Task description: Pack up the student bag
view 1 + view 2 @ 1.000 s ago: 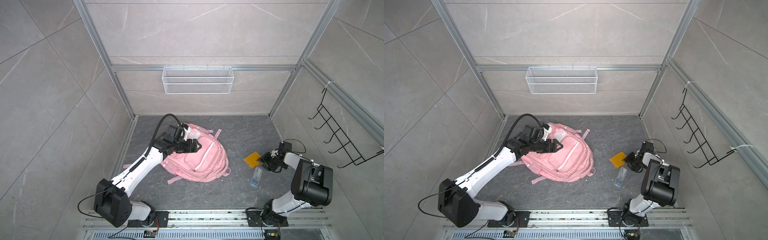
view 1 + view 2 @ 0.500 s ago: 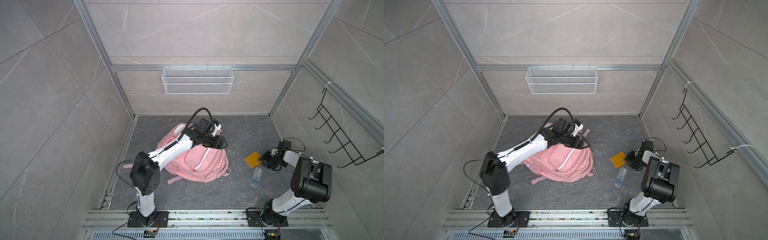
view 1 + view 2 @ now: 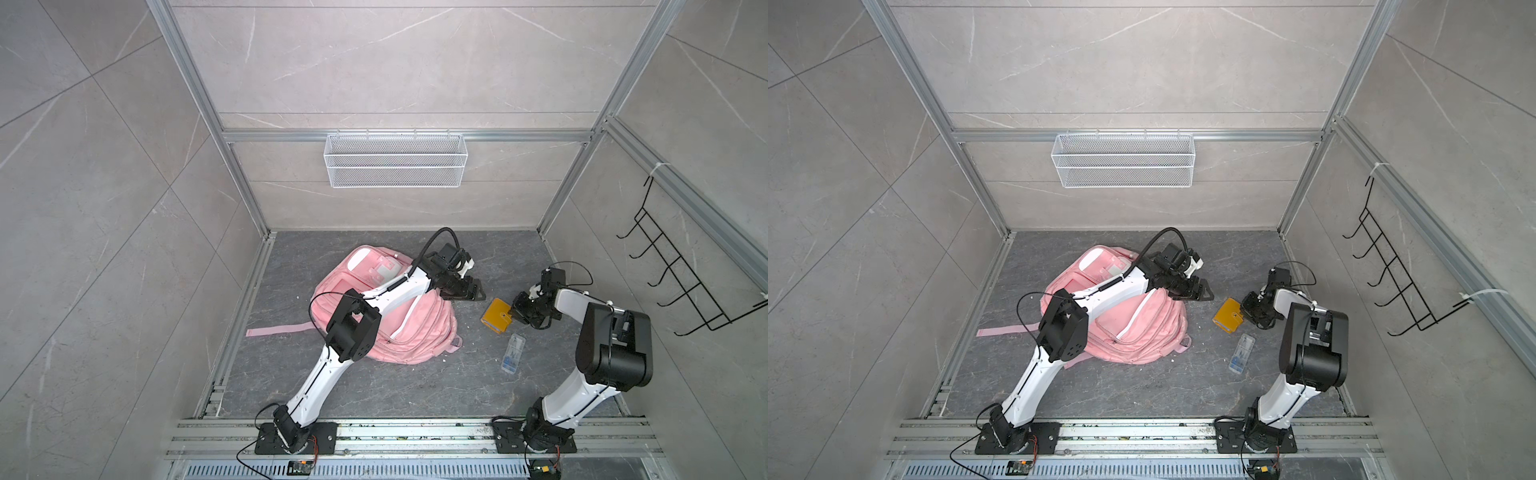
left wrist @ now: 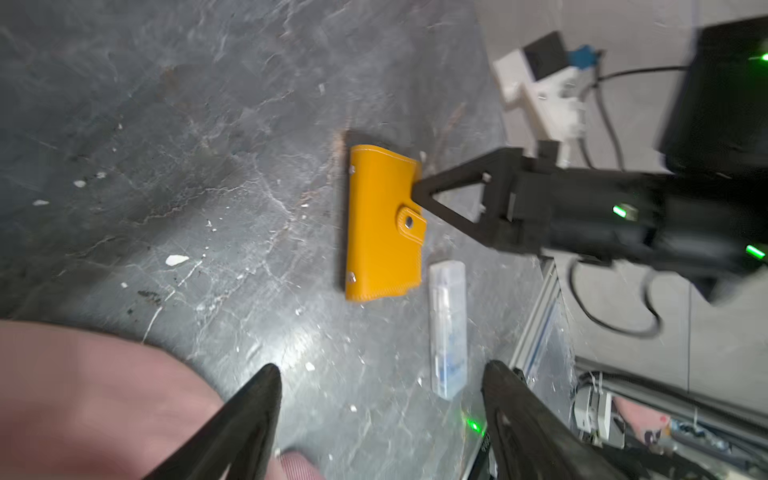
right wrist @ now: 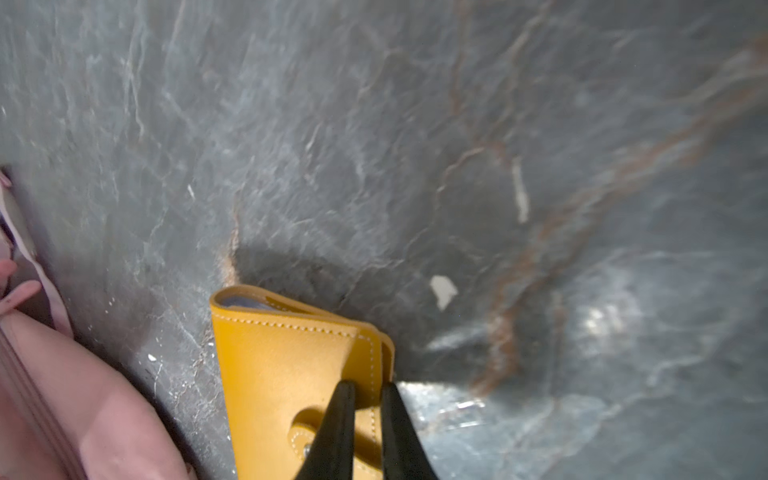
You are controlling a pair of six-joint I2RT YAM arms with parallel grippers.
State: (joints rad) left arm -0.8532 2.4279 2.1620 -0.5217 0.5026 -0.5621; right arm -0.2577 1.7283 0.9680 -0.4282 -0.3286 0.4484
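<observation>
Wallet (image 5: 286,374) sits pinched at its edge by right gripper (image 5: 368,388); left gripper (image 4: 380,370) hangs, jaws wide and empty, beside bag (image 3: 419,332).

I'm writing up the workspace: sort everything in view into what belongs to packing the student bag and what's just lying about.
Belongs to the job:
student bag
yellow wallet, its edge pinched by the right pincer
clear case beside it
left pincer, open

Just there:
wire basket on the back wall
black hook rack on the side wall
</observation>
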